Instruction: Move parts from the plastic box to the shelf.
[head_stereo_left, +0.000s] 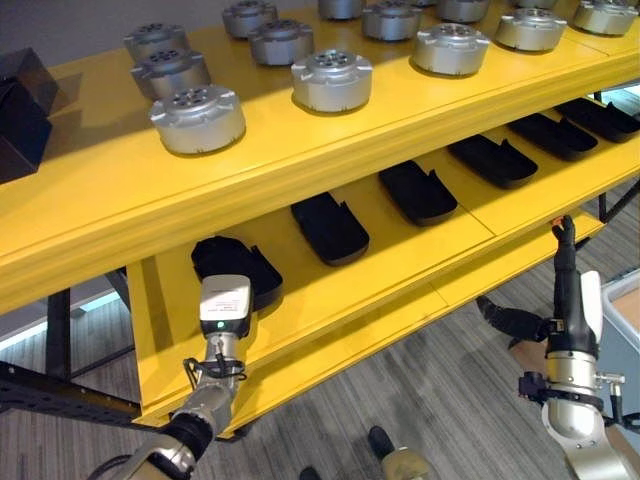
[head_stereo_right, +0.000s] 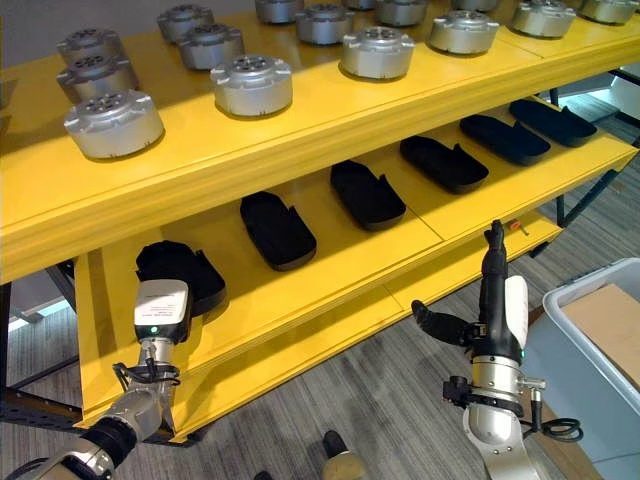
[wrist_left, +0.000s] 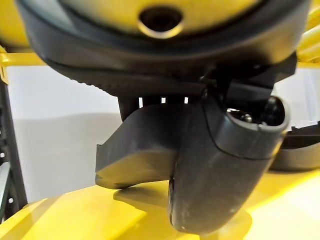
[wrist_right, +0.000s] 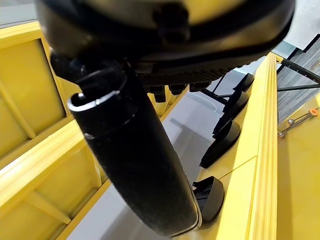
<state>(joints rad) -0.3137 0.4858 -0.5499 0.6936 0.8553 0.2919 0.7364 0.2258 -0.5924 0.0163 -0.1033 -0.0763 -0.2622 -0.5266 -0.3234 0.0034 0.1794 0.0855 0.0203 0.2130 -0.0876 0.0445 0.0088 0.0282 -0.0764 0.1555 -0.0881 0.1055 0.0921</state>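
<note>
The left hand (head_stereo_left: 224, 305) grips a black part (head_stereo_left: 240, 262) on the yellow shelf (head_stereo_left: 400, 290); it should release gently. The right hand (head_stereo_right: 493, 300) fingers are straight, empty.

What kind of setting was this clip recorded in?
Probably a factory or parts-storage area. A yellow shelf carries rows of round silver metal parts on top and a line of black plastic parts on the lower level, with a grey plastic box alongside.

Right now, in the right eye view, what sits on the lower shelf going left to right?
Left hand at the first black part → second black part → third → fourth → fifth → sixth.
</note>
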